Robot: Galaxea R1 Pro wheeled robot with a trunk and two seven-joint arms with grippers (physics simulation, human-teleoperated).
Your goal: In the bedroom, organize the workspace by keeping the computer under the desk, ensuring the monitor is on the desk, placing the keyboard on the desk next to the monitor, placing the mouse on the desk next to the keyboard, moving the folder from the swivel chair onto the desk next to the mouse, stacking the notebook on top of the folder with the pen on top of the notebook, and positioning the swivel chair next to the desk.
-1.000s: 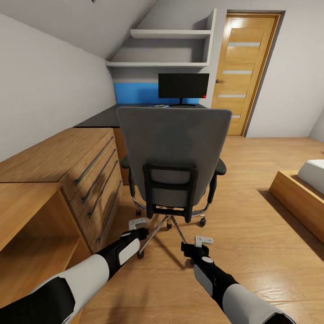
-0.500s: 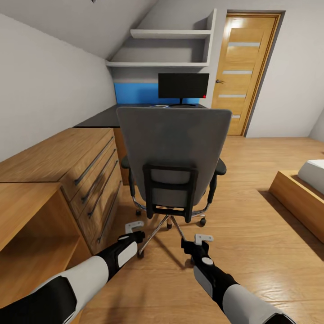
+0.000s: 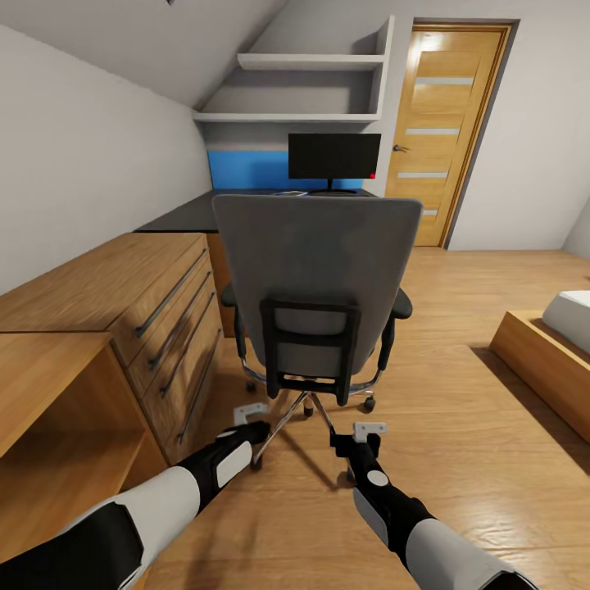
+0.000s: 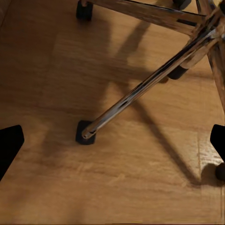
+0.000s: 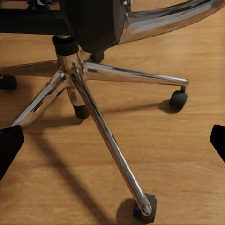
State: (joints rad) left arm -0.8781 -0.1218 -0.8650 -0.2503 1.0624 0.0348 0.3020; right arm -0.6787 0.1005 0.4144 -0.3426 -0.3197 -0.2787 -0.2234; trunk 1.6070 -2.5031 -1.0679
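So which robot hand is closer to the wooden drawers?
Left. The left gripper hangs low near the front of the wooden drawers, behind the chair. The right gripper sits farther away, on the other side of the chair's legs.

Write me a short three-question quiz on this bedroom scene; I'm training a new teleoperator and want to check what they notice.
1. True or false: the swivel chair has its back turned toward the robot.
2. Multiple choice: where does the monitor stand? A) on the floor B) on the desk beyond the chair C) on the light-wood chest
3. Fill in: both wrist views look down at the chair's chrome base and the wooden ____.

Key: 1 true. 2 B. 3 floor. Extra note: the left gripper and right gripper hang low behind the chair, jaws spread wide apart with nothing between them.
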